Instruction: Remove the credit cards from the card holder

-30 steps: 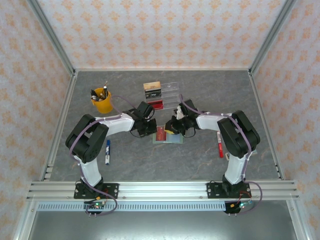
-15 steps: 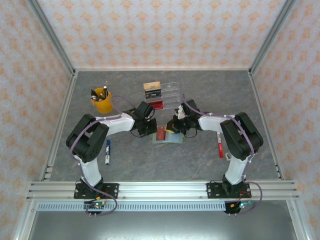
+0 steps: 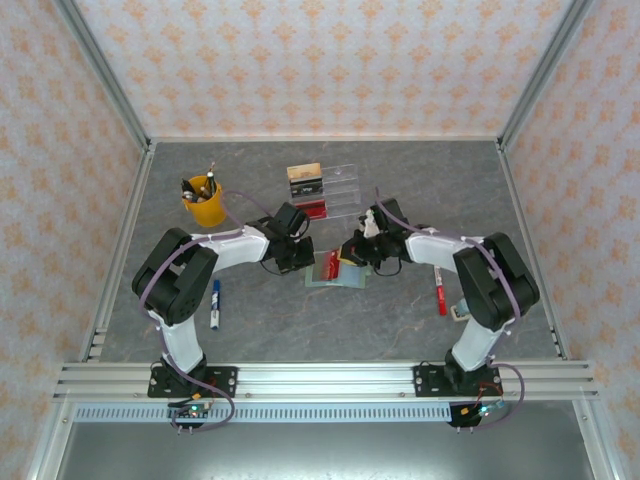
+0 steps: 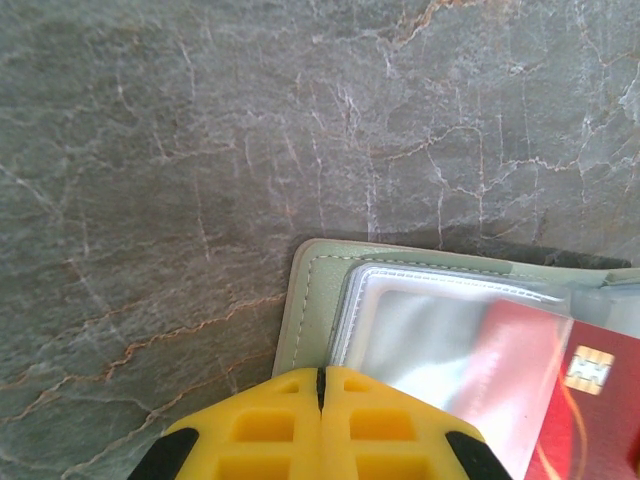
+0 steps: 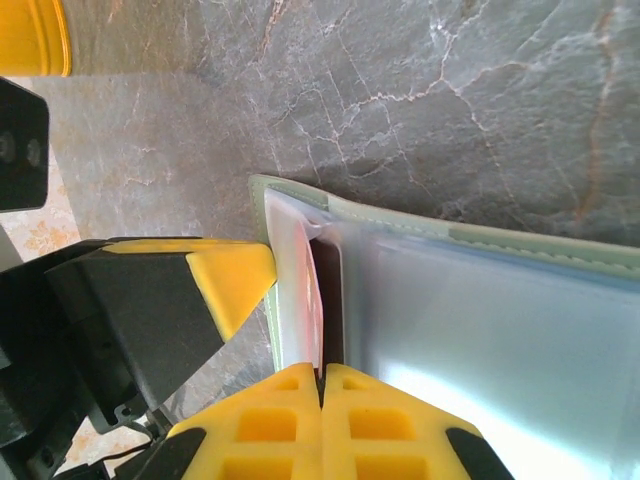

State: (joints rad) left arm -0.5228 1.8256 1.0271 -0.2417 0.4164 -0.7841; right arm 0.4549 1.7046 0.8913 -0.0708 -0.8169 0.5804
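The sage-green card holder (image 3: 345,276) lies open on the table between the two arms. Its clear sleeves show in the left wrist view, with a red credit card (image 4: 590,400) inside one. My left gripper (image 4: 322,372) is shut, its yellow tips probably pinching the card holder's (image 4: 303,305) left edge. My right gripper (image 5: 322,368) is shut on the edge of the red credit card (image 5: 318,290), which stands tilted up out of the sleeve. In the top view the left gripper (image 3: 300,259) and right gripper (image 3: 350,259) flank the red card (image 3: 331,264).
A yellow cup (image 3: 204,201) of pens stands at the back left. A clear acrylic tray (image 3: 338,184) holding some cards is behind the card holder. A blue marker (image 3: 215,303) lies by the left arm and a red marker (image 3: 440,291) by the right arm.
The right gripper closed and shifted slightly right, with its arm swinging outward. The red card now looks narrower, tipped up on edge. The left arm has not moved.
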